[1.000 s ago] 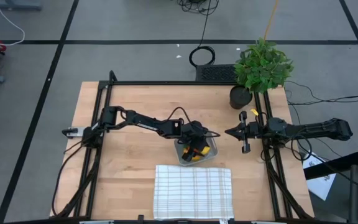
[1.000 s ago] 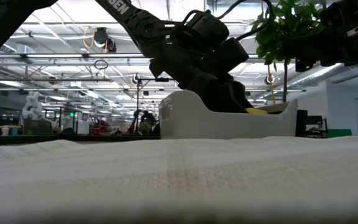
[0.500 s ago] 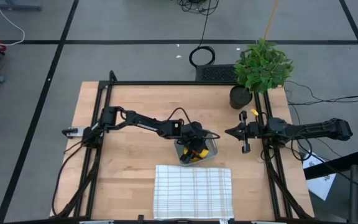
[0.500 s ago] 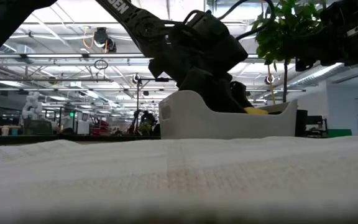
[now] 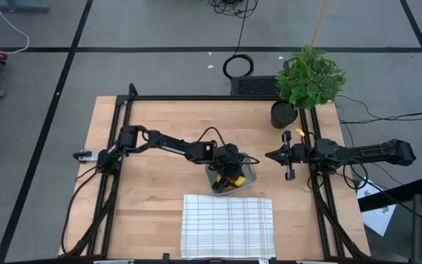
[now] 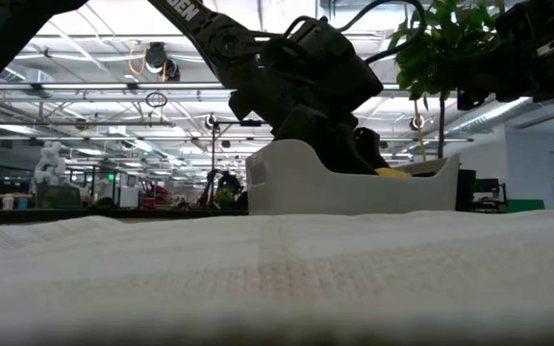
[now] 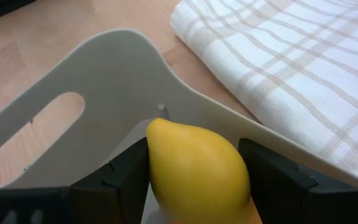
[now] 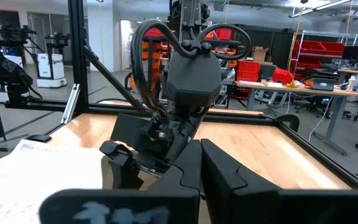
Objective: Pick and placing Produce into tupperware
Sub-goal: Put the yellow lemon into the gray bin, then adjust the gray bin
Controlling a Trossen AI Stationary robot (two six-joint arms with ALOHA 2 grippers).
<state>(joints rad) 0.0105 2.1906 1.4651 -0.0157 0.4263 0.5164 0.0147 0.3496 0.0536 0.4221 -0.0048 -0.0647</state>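
- In the high view the left arm reached from the left side of the wooden table [image 5: 152, 117] toward the centre of the frame, and the left gripper [image 5: 229, 174] sat down inside the tupperware [image 5: 249, 173], just above the white checked cloth [image 5: 227, 226].
- The left wrist view showed that gripper part open around the lemon [image 7: 197, 171]: the yellow fruit lay in the gap between the two dark fingers [image 7: 120, 177], one on each side of it.
- Behind the lemon in that view rose the grey wall of the tub with its slotted handle tab [image 7: 55, 118], and the cloth [image 7: 291, 68] lay at the upper right of the frame, just beside the tub's rim.
- In the low view the tupperware [image 6: 354, 187] stood mid-frame behind the cloth [image 6: 277, 274], the left gripper [image 6: 339, 139] dipped into it, and a bit of yellow [image 6: 390, 173] showed above the rim.
- In the high view orange and yellow pieces [image 5: 231, 182] lay in the tub under the gripper; what each of them was could not be told.
- The right gripper [image 5: 272, 155] waited at centre right of the high view, well apart from the tub, with its fingers closed together and holding nothing, as the right wrist view [image 8: 194, 171] showed.
- A potted plant [image 5: 308, 77] stood at the upper right corner of the table.
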